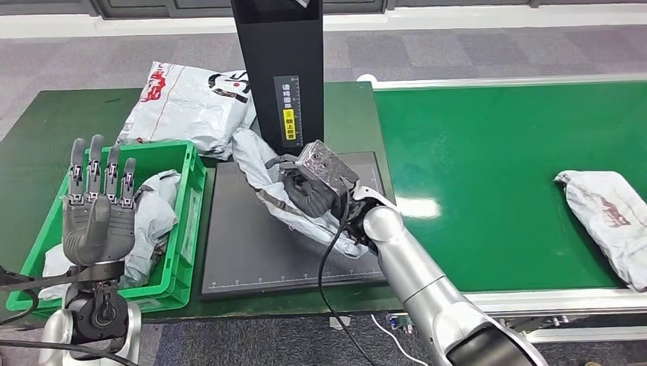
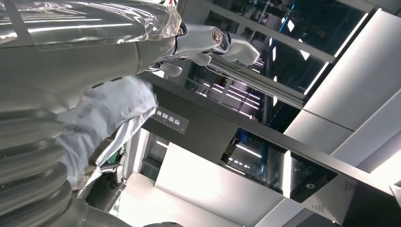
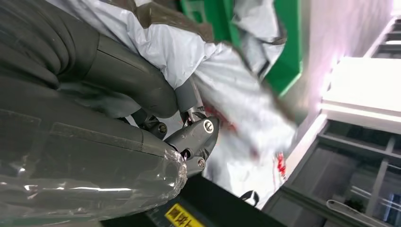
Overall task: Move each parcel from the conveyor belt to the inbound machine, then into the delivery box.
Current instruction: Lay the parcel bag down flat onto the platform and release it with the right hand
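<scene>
On the black plate of the inbound machine lies a crumpled grey parcel, and my right hand grips its upper edge. The right wrist view shows that hand with its thumb pressed into the grey parcel. My left hand is raised over the green delivery box, fingers straight and apart, holding nothing. Grey parcels lie inside the box. Another grey parcel rests on the green conveyor belt at the far right.
The machine's black column stands just behind the held parcel. A white parcel with red and black print lies on the table behind the box. The green box sits to the left of the plate.
</scene>
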Action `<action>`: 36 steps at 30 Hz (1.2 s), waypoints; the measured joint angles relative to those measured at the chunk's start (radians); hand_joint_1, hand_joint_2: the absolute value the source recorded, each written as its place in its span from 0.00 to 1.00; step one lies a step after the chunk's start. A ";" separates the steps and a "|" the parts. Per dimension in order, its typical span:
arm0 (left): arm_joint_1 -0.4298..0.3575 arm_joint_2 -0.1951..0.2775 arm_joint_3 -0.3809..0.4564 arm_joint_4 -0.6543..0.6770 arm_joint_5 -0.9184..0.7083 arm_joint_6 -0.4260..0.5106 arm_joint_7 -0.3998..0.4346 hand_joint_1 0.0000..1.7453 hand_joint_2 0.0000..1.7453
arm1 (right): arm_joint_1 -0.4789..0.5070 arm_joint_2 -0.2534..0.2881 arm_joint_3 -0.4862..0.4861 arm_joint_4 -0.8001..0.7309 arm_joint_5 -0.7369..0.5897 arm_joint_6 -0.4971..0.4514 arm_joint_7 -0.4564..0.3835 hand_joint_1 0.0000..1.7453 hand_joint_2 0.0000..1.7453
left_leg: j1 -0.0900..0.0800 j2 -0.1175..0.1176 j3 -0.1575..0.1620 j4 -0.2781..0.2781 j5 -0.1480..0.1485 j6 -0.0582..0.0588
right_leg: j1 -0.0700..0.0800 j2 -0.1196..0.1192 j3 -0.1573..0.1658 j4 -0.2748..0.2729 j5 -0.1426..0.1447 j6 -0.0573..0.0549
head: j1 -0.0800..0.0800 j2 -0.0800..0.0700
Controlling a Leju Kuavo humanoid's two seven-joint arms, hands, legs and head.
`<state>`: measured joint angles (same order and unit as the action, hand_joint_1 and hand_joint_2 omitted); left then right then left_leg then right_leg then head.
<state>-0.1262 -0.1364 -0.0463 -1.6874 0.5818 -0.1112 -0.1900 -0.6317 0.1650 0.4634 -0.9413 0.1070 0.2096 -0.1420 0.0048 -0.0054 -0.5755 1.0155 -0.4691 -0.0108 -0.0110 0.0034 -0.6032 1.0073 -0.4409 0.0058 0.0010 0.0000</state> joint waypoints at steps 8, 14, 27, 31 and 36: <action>-0.013 0.000 0.000 0.014 0.003 0.001 -0.003 0.00 1.00 | -0.052 0.027 0.017 0.152 -0.054 -0.041 -0.010 1.00 1.00 | 0.000 0.000 0.000 0.000 0.000 0.000 | 0.000 0.000 0.000 0.000 0.000 0.000 | 0.000 0.000; -0.015 0.000 0.000 0.022 0.004 0.001 -0.003 0.00 1.00 | -0.070 0.035 0.020 0.216 -0.051 -0.048 -0.012 0.00 1.00 | 0.000 0.000 0.000 0.000 0.000 -0.001 | 0.000 0.000 0.000 0.000 0.000 0.000 | 0.000 0.000; -0.020 0.000 0.002 0.029 -0.005 -0.003 0.004 0.00 1.00 | -0.131 0.045 0.021 0.341 -0.014 -0.110 0.001 0.00 1.00 | 0.000 0.000 0.000 0.000 0.000 -0.001 | 0.000 0.000 0.000 0.000 0.000 0.000 | 0.000 0.000; -0.020 0.000 0.002 0.031 -0.005 -0.003 0.004 0.00 1.00 | -0.137 0.045 0.021 0.358 -0.014 -0.111 0.001 0.00 1.00 | 0.000 0.000 0.000 0.000 0.000 -0.001 | 0.000 0.000 0.000 0.000 0.000 0.000 | 0.000 0.000; -0.021 0.000 0.002 0.031 -0.005 -0.003 0.004 0.00 1.00 | -0.138 0.045 0.021 0.372 -0.014 -0.111 0.001 0.00 1.00 | 0.000 0.000 0.000 0.000 0.000 -0.001 | 0.000 0.000 0.000 0.000 0.000 0.000 | 0.000 0.000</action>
<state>-0.1467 -0.1366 -0.0439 -1.6563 0.5772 -0.1141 -0.1858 -0.7697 0.2102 0.4845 -0.5695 0.0935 0.0984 -0.1411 0.0048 -0.0057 -0.5758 1.0156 -0.4687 -0.0114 -0.0110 0.0032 -0.6033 1.0073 -0.4407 0.0058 0.0010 0.0000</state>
